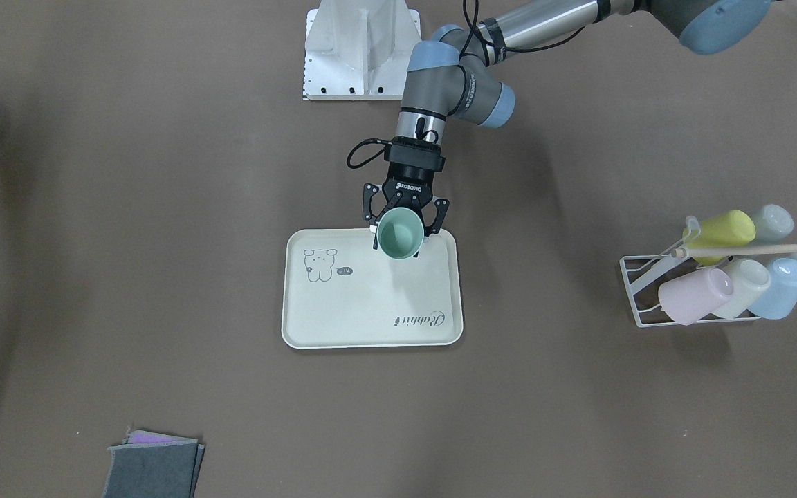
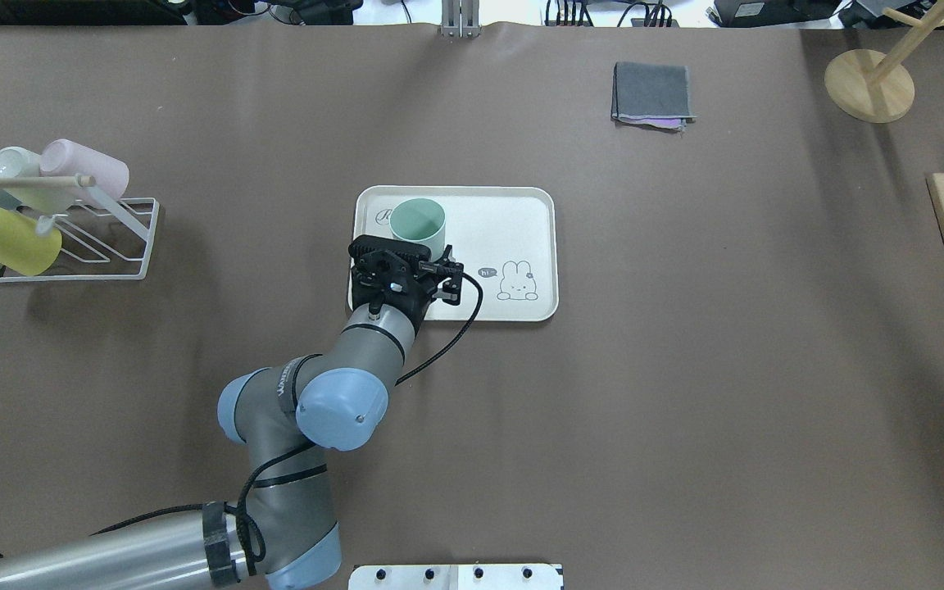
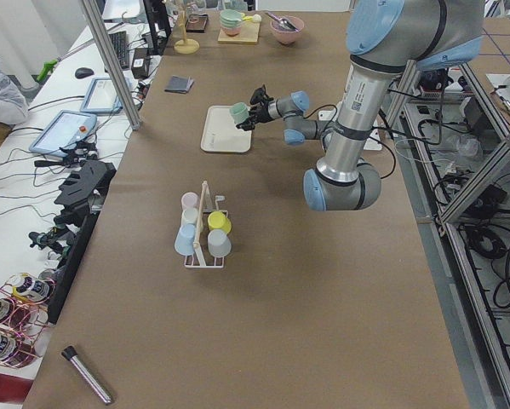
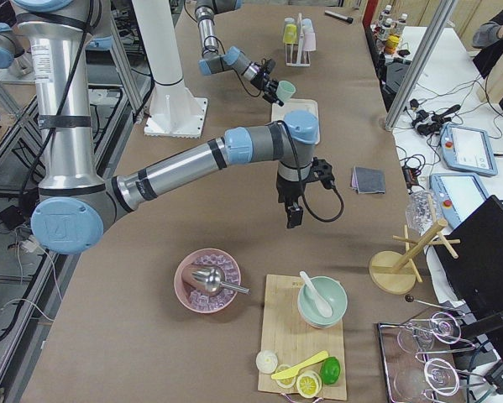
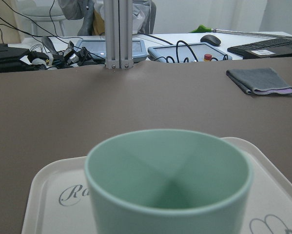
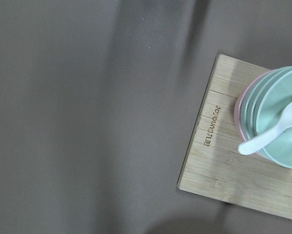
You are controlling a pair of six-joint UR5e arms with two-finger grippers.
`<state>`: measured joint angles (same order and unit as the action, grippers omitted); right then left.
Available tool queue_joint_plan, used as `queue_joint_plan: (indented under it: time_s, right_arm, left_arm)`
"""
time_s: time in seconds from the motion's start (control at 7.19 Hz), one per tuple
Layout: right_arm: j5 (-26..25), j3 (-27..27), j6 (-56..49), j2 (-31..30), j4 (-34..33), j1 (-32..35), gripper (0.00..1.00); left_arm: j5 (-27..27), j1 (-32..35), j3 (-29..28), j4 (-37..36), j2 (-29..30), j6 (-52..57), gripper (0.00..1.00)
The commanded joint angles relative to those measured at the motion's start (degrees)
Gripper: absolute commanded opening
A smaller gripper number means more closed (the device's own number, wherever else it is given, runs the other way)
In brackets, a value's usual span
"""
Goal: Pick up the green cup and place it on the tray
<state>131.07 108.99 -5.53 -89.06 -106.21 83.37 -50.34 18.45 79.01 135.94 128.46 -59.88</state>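
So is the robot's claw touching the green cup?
Touching. The front-facing view shows the left gripper with its fingers pressed against both sides of the green cup, over the tray.

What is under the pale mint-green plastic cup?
The cream rectangular tray, below the pale mint-green plastic cup clamped in the left gripper. The cup hides the tray surface directly beneath, but its base does not touch the tray.

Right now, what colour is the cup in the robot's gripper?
Pale mint green, plain, unpatterned. The green cup shows best in the exterior front-facing view.
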Motion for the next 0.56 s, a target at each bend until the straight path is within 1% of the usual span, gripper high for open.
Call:
queue_joint_plan:
  time_s: [0.0,0.14,0.28,0.42]
  right_arm:
    - [2.2,-6.9,-0.8,-0.6,6.0,2.1,1.00]
    - [2.7,-7.5,-0.4,-3.4,10.1,2.1,1.00]
    - [2.7,-8.5,-0.4,-3.9,10.4,2.0,1.00]
    - [2.7,-8.3,1.1,-3.6,10.4,2.0,1.00]
  left_arm:
    - [3.2,1.9,-8.6,1.2,6.4,-1.7,0.16]
    - [4.3,1.9,-10.0,1.3,7.1,-2.3,0.16]
    - [4.5,1.8,-13.4,1.9,8.7,-4.1,0.16]
    - [4.5,1.8,-16.0,1.9,9.4,-4.8,0.16]
